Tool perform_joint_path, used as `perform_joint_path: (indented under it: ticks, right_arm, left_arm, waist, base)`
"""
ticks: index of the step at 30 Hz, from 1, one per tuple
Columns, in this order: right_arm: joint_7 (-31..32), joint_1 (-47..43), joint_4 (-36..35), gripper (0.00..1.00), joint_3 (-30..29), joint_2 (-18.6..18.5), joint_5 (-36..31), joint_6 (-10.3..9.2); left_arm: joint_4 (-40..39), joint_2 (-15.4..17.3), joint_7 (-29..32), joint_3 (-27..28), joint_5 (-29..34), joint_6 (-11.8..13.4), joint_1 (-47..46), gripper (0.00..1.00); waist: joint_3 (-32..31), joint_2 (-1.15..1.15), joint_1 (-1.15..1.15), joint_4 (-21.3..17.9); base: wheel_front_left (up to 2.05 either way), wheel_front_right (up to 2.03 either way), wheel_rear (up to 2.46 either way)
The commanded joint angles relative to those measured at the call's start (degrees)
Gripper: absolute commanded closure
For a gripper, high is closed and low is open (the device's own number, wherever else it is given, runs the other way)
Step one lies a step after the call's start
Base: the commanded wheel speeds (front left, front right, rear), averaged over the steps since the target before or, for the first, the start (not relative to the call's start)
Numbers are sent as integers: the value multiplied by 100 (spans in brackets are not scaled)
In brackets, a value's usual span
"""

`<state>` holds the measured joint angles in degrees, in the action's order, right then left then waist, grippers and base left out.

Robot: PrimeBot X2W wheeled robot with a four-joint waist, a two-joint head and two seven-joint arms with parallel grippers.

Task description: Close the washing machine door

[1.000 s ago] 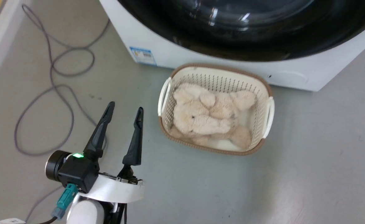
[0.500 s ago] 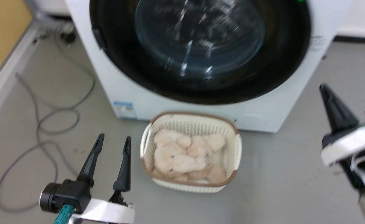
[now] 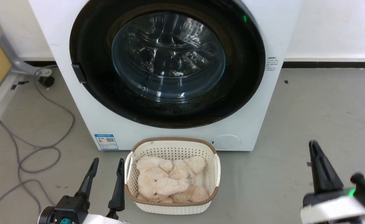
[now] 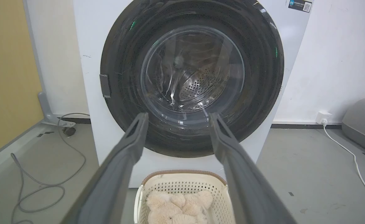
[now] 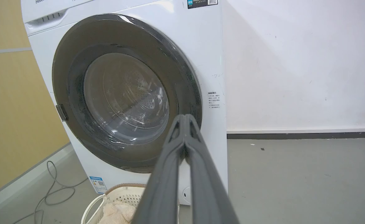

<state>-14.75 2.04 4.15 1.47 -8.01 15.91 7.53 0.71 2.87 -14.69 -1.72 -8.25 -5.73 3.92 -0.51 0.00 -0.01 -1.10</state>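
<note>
The door sits flush in the washer, straight ahead of me. My left gripper stands wide and empty beside the basket. My right gripper is pinched together, empty.

Round black washing machine door, apparently shut flush against the white washing machine.
</note>
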Motion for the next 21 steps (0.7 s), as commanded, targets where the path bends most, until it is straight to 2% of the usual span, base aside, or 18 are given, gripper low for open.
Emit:
perform_joint_path:
  ticks: [1,2,3,4,10,21]
  right_arm:
    - [-23,-196,-164,100,-79,111,-134,-4]
    - [-23,-314,-263,66,-145,184,-223,-4]
    - [-23,-427,-321,38,-193,252,-274,-4]
    - [-23,-529,-325,0,-202,301,-314,-4]
    - [-24,-791,-318,0,-81,408,-600,-4]
    - [-24,-817,-355,0,-168,468,-646,-4]
  left_arm:
    - [46,1,-30,5,-13,-7,66,0]
    - [74,1,-30,-4,-19,-10,71,0]
    - [100,1,-30,-16,-23,-13,77,0]
    - [125,1,-30,-27,-27,-15,85,0]
    - [234,1,-30,-96,60,-31,119,0]
    - [307,1,-30,-142,-16,19,122,0]
  waist:
    - [-19,0,1,-16]
    - [-29,0,1,-20]
    - [-38,0,1,-23]
    - [-46,0,1,-28]
    - [-71,0,1,-48]
    - [-47,0,1,-21]
  base:
    - [0,0,0]
    - [0,0,0]
    - [0,0,0]
    - [0,0,0]
    - [0,0,0]
    - [0,0,0]
